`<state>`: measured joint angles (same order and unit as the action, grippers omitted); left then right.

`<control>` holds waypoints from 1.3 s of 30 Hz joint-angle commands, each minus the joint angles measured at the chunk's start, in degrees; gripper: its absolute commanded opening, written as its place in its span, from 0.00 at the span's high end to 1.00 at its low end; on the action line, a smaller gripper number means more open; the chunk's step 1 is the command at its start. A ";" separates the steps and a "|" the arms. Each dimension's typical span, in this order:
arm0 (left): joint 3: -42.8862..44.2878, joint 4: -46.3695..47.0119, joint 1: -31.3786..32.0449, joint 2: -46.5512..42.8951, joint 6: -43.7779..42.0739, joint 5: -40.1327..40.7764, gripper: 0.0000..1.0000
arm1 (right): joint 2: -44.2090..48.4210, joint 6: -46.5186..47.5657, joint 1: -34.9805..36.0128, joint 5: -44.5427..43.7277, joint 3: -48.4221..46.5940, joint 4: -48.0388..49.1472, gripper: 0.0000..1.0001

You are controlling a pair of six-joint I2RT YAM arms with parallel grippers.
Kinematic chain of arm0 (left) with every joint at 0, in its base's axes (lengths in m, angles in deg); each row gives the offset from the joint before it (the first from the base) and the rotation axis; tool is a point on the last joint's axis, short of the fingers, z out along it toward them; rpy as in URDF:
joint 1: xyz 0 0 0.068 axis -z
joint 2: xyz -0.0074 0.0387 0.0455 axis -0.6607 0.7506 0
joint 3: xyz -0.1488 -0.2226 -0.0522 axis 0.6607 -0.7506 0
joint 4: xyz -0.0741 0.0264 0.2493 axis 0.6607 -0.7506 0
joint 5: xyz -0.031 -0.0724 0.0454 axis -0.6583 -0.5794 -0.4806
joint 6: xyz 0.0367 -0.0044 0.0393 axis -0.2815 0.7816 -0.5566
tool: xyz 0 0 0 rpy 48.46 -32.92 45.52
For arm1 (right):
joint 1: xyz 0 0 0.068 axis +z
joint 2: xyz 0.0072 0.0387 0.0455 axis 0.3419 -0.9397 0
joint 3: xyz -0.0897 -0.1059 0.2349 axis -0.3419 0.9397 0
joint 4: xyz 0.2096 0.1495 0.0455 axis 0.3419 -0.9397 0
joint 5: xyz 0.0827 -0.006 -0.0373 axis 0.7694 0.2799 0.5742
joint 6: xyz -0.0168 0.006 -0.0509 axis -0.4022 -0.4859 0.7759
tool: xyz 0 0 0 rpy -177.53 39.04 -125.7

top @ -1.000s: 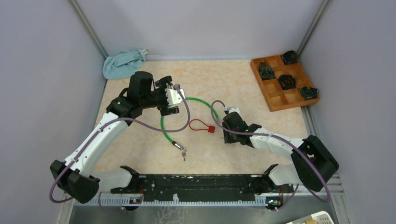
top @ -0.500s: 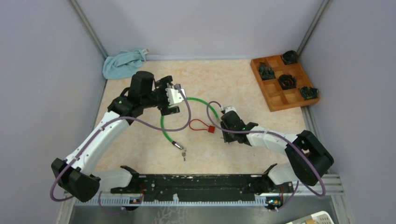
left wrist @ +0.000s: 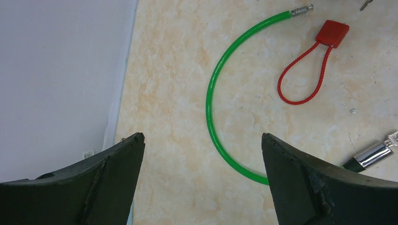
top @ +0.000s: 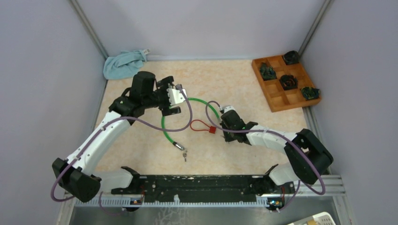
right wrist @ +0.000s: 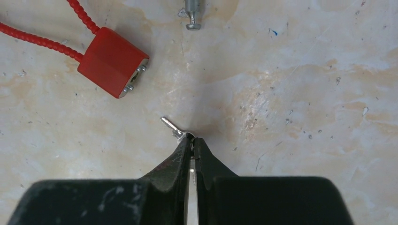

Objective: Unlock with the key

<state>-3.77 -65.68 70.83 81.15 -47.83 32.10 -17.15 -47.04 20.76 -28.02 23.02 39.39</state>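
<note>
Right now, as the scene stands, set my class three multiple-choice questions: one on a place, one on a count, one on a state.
1. Where does the blue cloth lie?
A far left corner
B near right corner
C centre

2. How many compartments of the wooden tray hold dark objects?
A two
B four
C six

3. The right gripper is
A wide open
B shut on the key
C shut on nothing

Answers:
1 A, as the top view shows it bunched against the back left walls.
2 B, as four compartments are filled.
3 B, as the right wrist view shows the key's tip poking out between the closed fingertips.
</note>
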 commanded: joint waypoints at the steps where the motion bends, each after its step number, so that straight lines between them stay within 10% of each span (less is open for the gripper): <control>1: 0.99 0.89 -0.17 0.63 1.62 -0.52 0.01 | 1.42 -0.23 0.27 0.72 -0.56 0.17 0.96; 22: -12.45 1.92 1.54 -9.24 -5.78 -17.71 0.01 | 18.78 -7.23 0.47 15.98 2.66 7.76 1.00; 30: -28.35 20.15 21.54 -14.30 -14.08 2.22 0.01 | 23.11 -13.25 0.54 22.62 -1.19 8.28 1.00; 39: -29.11 34.86 28.22 -9.89 -20.34 14.03 0.14 | 25.36 -18.47 0.71 26.00 -2.22 11.78 1.00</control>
<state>-34.35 -38.78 97.49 70.48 -65.12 40.29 6.54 -62.47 20.89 -4.35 24.40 46.95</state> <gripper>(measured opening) 0.915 0.009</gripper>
